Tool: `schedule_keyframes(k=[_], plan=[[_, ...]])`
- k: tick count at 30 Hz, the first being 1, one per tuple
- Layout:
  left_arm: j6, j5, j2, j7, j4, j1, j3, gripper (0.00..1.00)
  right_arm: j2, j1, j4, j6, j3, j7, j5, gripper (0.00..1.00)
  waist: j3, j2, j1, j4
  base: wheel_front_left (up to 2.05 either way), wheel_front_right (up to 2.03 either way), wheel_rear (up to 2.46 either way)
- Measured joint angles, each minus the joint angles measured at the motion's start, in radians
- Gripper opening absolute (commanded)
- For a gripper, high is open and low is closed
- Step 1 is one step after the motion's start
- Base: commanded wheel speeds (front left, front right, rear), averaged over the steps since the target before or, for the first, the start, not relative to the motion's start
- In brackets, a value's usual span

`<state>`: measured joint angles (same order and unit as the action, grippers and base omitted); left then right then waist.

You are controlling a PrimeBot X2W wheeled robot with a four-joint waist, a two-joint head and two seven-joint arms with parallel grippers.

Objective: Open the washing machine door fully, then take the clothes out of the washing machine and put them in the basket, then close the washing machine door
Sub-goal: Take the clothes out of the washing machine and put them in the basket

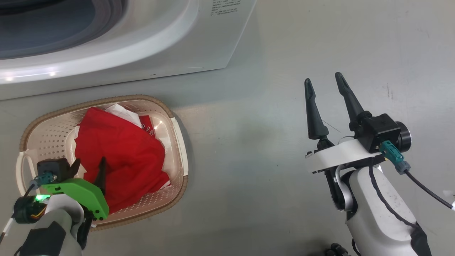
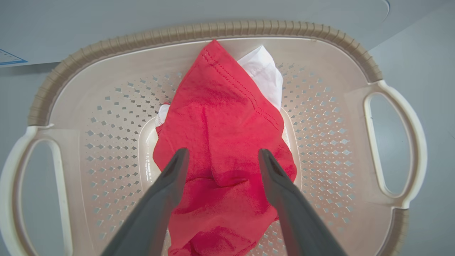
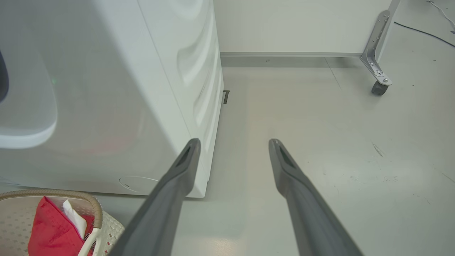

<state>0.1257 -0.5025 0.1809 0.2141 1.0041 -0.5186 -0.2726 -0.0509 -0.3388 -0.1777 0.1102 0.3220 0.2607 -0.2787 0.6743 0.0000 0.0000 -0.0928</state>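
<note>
The clothes (image 1: 121, 153), one red jersey with white trim, lie crumpled inside the basket (image 1: 124, 97), which sits on the floor (image 1: 266, 170) at about eight o'clock in the head view. The left end effector (image 1: 89, 164) hangs over the basket's seven o'clock corner with its two fingers spread apart. In the left wrist view the red fabric lies beneath and between them, pinched by neither; whether the tips brush it I cannot tell. The putting-in step looks done, by my judgement, and only the closing step is left.

At eleven o'clock stands the washing machine (image 1: 149, 46), its mouth and grey gasket (image 1: 106, 14) uncovered, so the door is not shut; where the door hangs I cannot tell. The next move, I judge, calls for the left arm to lift straight up clear of the basket's rim without dragging a fold of jersey along. One arm must then find the door and swing it closed until it latches.

The right end effector (image 1: 322, 78) waits at three o'clock, well apart from the basket, fingers wide and empty over bare floor. Its wrist view shows the machine's side panel at ten o'clock. Farther right are a caster (image 3: 378, 88) on a metal bracket at two o'clock and a dark cable (image 3: 423, 31) near it, both well apart from the work. The basket, just in front of the machine, seems the likeliest obstacle to a swinging door.
</note>
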Motion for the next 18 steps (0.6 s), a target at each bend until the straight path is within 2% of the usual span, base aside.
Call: schedule_keyframes(k=[11, 18], plan=[[0.0, -0.002, -0.015, 0.026, 0.021, -0.002, -0.004, 1.0, 0.0, -0.004, -0.025, 0.006, -0.002, 0.0, -0.002, 1.0, -0.053, 0.0, 0.0, 0.018, 0.0, 0.0, 0.0], [0.0, -0.008, -0.04, 0.035, -0.015, 0.004, -0.018, 1.0, 0.0, -0.003, -0.051, 0.006, -0.012, 0.0, -0.013, 1.0, -0.118, 0.0, 0.0, 0.031, 0.0, 0.0, 0.0]])
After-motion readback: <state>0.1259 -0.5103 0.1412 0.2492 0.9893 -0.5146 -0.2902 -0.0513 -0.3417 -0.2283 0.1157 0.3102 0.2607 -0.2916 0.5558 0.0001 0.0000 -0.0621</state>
